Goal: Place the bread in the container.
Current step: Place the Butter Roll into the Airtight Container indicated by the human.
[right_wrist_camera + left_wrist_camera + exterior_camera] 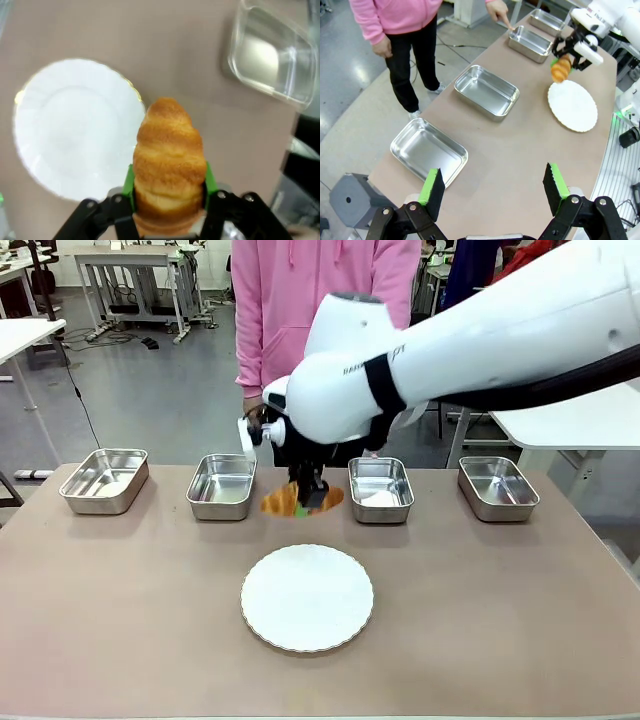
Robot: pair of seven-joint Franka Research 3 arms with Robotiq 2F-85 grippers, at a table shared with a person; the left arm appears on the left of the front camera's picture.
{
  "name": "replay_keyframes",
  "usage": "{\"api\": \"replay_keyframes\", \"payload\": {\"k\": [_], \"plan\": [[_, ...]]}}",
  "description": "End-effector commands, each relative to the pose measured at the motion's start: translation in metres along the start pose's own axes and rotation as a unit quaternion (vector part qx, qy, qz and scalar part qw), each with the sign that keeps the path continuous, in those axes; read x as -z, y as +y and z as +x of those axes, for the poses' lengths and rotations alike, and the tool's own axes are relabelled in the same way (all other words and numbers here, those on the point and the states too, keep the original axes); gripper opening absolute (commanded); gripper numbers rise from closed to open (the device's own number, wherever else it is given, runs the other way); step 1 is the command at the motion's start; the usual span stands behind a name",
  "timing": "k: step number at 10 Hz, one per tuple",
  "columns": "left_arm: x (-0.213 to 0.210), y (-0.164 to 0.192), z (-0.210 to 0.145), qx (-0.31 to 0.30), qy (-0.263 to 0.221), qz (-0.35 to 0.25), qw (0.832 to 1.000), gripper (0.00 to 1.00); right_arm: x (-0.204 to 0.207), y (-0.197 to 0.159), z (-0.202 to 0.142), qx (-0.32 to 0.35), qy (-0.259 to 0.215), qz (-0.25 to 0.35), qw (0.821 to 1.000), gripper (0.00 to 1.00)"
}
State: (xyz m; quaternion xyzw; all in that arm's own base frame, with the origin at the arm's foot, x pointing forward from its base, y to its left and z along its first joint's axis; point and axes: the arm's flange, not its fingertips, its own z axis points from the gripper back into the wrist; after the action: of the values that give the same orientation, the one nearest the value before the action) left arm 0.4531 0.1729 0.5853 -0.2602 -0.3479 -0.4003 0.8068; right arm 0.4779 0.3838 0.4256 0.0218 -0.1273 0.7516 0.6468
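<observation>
My right gripper [308,496] is shut on the bread [300,500], a golden-brown croissant held in the air just beyond the white plate, between the two middle trays. From the right wrist the bread [169,160] stands up between the green pads [129,186]. Four alike steel trays stand in a row at the far side. A person's hand [498,10] points a finger at the container [532,42], third from the left [380,488]. My left gripper [493,190] is open and holds nothing, above the table's left end.
The round white plate [307,597] lies at the table's middle, bare. The other trays are the leftmost [104,480], the second [222,485] and the rightmost [497,487]. A person in a pink top [320,290] stands at the far edge.
</observation>
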Motion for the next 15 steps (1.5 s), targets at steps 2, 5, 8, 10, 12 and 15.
{"api": "replay_keyframes", "payload": {"k": [2,5,8,10,12,15], "plan": [[-0.001,-0.002,0.002,0.004,-0.003,-0.002,1.0,1.0,-0.027,-0.036,-0.013,0.235,0.059,-0.036,0.969,0.59],[-0.001,-0.002,0.002,0.004,-0.003,-0.002,1.0,1.0,-0.029,-0.081,-0.049,0.404,0.106,-0.034,0.908,0.59],[-0.001,-0.002,0.002,0.004,-0.003,-0.002,1.0,1.0,-0.036,-0.064,-0.062,0.36,0.099,-0.042,0.927,0.59],[-0.001,-0.002,0.002,0.004,-0.003,-0.002,1.0,1.0,-0.026,-0.076,-0.065,0.394,0.106,-0.034,0.912,0.59],[-0.001,-0.002,0.002,0.004,-0.003,-0.002,1.0,1.0,-0.012,-0.085,-0.077,0.53,0.086,-0.06,0.841,0.59],[-0.001,-0.002,0.002,0.004,-0.003,-0.002,1.0,1.0,0.002,-0.085,-0.108,0.636,0.081,-0.126,0.757,0.59]]}}
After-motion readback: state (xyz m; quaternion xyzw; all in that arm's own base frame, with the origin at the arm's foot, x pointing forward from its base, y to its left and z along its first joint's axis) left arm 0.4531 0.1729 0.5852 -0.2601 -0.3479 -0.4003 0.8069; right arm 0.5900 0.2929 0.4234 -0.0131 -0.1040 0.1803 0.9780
